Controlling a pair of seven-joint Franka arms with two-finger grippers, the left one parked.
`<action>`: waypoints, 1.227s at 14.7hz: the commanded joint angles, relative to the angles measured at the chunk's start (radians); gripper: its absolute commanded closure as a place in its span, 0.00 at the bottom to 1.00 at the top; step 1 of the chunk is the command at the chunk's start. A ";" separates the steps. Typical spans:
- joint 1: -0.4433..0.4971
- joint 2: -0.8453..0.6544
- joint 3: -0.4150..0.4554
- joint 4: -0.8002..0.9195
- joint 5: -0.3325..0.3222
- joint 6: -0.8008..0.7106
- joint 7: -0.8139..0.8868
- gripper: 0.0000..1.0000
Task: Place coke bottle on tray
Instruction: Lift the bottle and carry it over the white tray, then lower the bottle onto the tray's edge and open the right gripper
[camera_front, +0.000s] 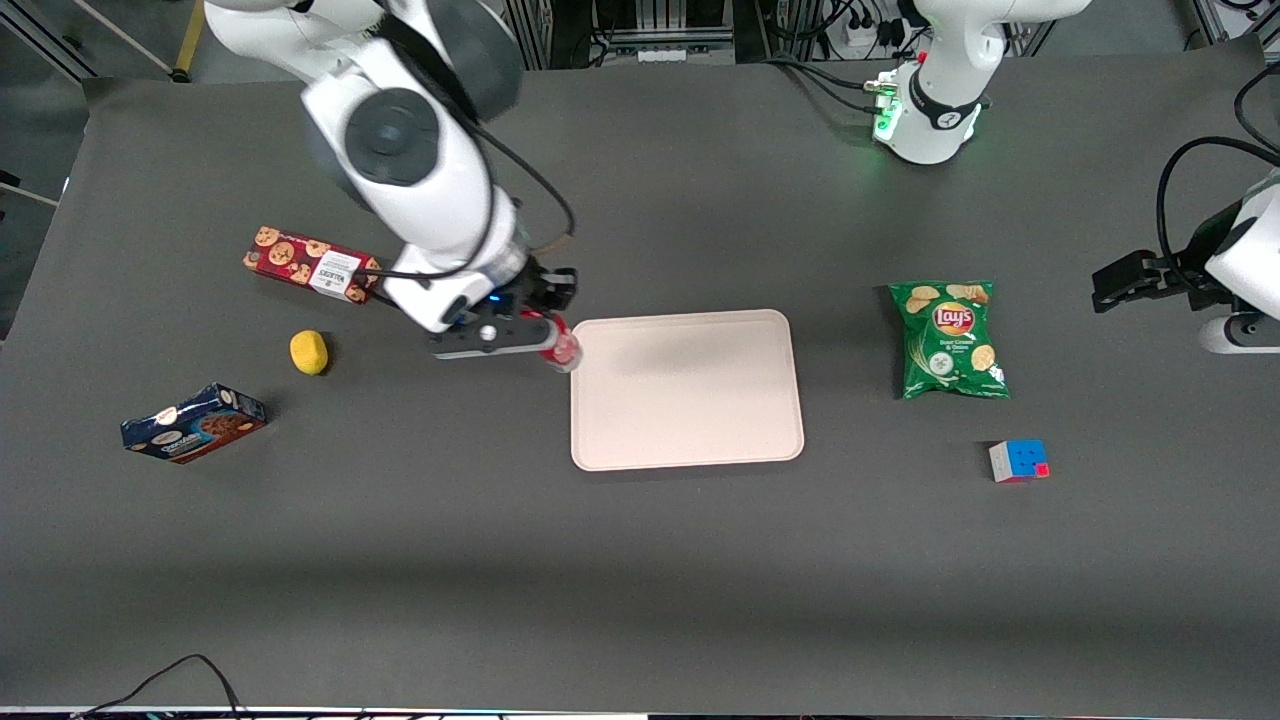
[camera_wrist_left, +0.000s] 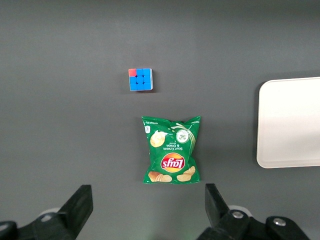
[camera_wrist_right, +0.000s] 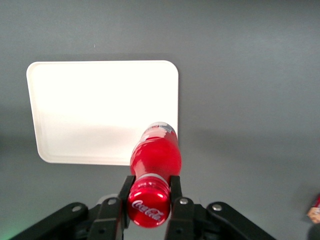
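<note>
My right gripper is shut on the neck of the coke bottle, just under its red cap, and holds it upright above the table. In the right wrist view the gripper has one finger on each side of the bottle. The bottle hangs over the edge of the tray at the corner toward the working arm's end. The tray is pale pinkish-beige and bare, and also shows in the right wrist view and the left wrist view.
A red cookie box, a yellow lemon-like object and a blue snack box lie toward the working arm's end. A green Lay's chip bag and a puzzle cube lie toward the parked arm's end.
</note>
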 joint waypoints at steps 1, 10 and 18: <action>0.062 0.155 -0.009 0.106 -0.086 0.046 0.106 1.00; 0.062 0.252 -0.009 0.002 -0.142 0.202 0.148 0.95; 0.061 0.255 -0.004 -0.035 -0.200 0.231 0.219 0.87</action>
